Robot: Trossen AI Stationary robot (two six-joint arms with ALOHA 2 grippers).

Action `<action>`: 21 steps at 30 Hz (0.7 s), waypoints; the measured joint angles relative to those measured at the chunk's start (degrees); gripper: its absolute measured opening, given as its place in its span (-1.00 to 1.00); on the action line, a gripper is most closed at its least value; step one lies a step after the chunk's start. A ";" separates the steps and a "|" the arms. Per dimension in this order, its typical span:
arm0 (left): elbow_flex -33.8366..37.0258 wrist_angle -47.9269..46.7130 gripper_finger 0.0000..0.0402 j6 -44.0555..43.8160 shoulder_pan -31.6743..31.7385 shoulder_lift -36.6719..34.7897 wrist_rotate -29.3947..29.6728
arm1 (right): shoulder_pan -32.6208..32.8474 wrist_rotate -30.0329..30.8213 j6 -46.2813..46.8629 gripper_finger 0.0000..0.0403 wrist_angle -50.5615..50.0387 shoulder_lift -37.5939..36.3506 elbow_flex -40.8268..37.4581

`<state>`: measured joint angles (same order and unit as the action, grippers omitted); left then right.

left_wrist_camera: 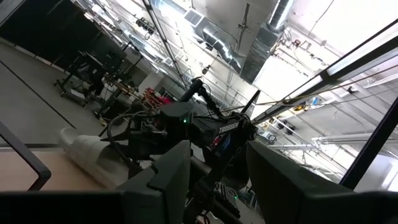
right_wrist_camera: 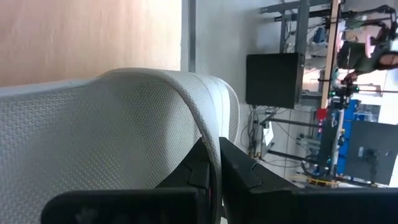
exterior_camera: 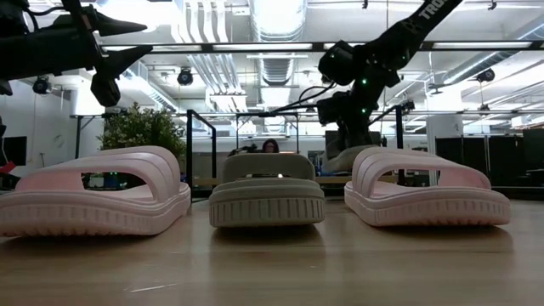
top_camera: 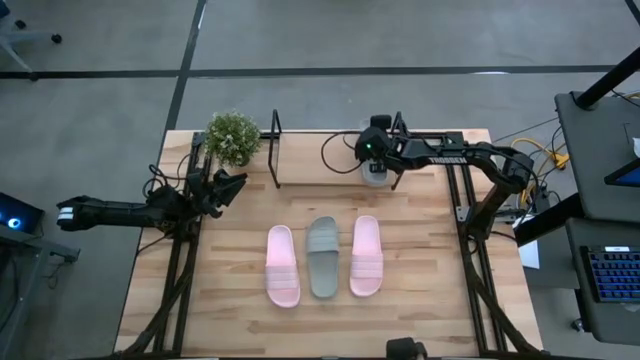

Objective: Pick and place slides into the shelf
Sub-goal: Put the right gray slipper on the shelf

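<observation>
left gripper's fingers [left_wrist_camera: 168, 180] parted, right arm [left_wrist_camera: 217, 127] holding a grey slide [left_wrist_camera: 93, 152].

Three slides lie side by side at mid-bench [top_camera: 420, 300]: one [top_camera: 283, 265] on the left, one [top_camera: 322, 256] in the middle, one [top_camera: 366, 255] on the right. Behind them the shelf [top_camera: 275, 150] runs along the far edge, a potted plant [top_camera: 233, 137] just left of it. A fourth slide [top_camera: 376, 172] sits in the shelf's right part.

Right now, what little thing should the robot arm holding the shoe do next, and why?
Probably lower it a little onto the shelf. The right gripper has its jaws pinched on a grey slide at the shelf's right end, and in the low view that slide looks off the table. Two pink slides and another grey one wait.
</observation>
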<state>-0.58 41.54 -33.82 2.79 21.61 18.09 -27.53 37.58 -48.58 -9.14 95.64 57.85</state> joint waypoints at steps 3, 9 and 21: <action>0.00 0.00 -0.28 -0.04 -0.01 0.00 0.01 | -0.02 -0.14 -0.11 -0.95 1.02 0.00 -0.92; 0.00 0.00 -0.28 -0.24 -0.02 -0.02 0.01 | -0.24 -0.56 -0.09 -0.95 1.12 0.00 -1.64; 0.00 0.00 -0.28 -0.26 -0.01 -0.02 0.01 | -1.01 -0.56 1.22 -0.90 0.53 -0.02 -3.32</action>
<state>-0.58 41.54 -34.09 2.78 21.58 18.11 -28.53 37.03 -47.35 -8.60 95.61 54.53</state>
